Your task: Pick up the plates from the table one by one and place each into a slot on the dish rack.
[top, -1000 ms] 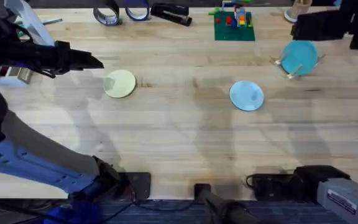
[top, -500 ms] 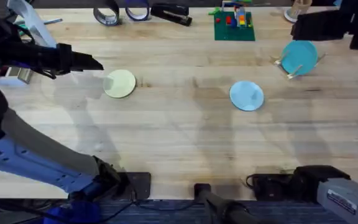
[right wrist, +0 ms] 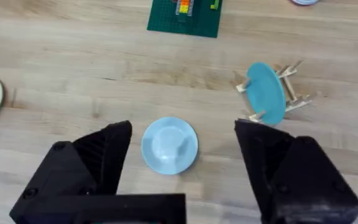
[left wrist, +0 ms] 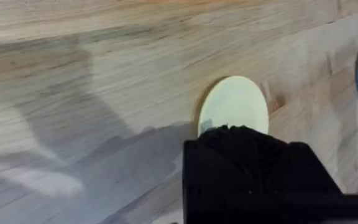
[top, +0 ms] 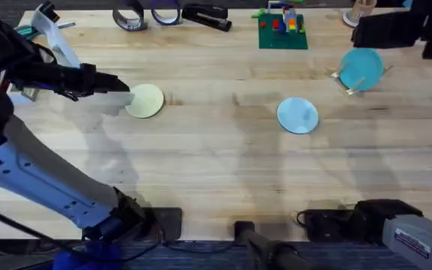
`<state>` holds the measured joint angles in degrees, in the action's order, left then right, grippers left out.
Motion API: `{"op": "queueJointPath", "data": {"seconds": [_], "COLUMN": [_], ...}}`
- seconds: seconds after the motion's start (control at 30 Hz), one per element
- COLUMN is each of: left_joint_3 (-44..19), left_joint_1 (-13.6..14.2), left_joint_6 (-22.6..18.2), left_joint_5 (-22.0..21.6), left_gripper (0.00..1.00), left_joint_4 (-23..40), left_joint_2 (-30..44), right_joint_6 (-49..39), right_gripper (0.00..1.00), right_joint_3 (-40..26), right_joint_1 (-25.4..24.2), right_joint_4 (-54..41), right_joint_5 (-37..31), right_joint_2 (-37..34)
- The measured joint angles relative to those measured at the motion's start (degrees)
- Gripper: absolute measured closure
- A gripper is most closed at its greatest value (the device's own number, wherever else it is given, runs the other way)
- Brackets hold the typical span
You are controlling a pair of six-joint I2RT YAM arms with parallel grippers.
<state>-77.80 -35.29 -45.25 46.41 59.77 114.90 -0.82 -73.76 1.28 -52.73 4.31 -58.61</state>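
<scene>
Left gripper (top: 123,85): reaching in from the 9 o'clock side of the table (top: 216,172), tip at the 9 o'clock rim of the cream-yellow plate (top: 145,100). It is clenched; the wrist view has the black finger housing covering the near edge of that plate, and nothing is seen held.

Right gripper (right wrist: 182,162): fingers spread wide, released, grasping nothing, hovering with the light blue plate (right wrist: 169,145) framed between them below.

Cream-yellow plate: flat on the table, left of centre, bare wood around it at 12, 3 and 6 o'clock.

Light blue plate (top: 298,115): flat on the table, right of centre, bare wood on all sides; well apart from the cream-yellow plate.

Dish rack (top: 349,81): at 1 o'clock from the light blue plate, near the far right of the table, with a teal plate (top: 361,68) standing on edge among its pegs.

Green baseplate (top: 282,32): far edge, at 12 o'clock. Tape rolls (top: 145,16): far edge, at 11 o'clock.
</scene>
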Motion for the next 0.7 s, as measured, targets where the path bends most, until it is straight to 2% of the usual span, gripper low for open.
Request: {"op": "queueJointPath", "data": {"seconds": [0.27,0.7], "left_joint_3": [-0.7,-1.0], "left_joint_1": [0.0,0.0], "left_joint_6": [-0.4,-0.7], "left_joint_5": [1.2,1.9], "left_gripper": [0.962,0.962], "left_joint_4": [0.3,0.2], "left_joint_2": [5.6,6.2], "right_joint_6": [0.0,0.4], "right_gripper": [0.007,0.006], "right_joint_3": [0.0,0.0], "right_joint_1": [0.0,0.0], "right_joint_4": [0.0,0.0], "right_joint_5": [0.0,0.1], "right_joint_2": [0.0,0.0]}}
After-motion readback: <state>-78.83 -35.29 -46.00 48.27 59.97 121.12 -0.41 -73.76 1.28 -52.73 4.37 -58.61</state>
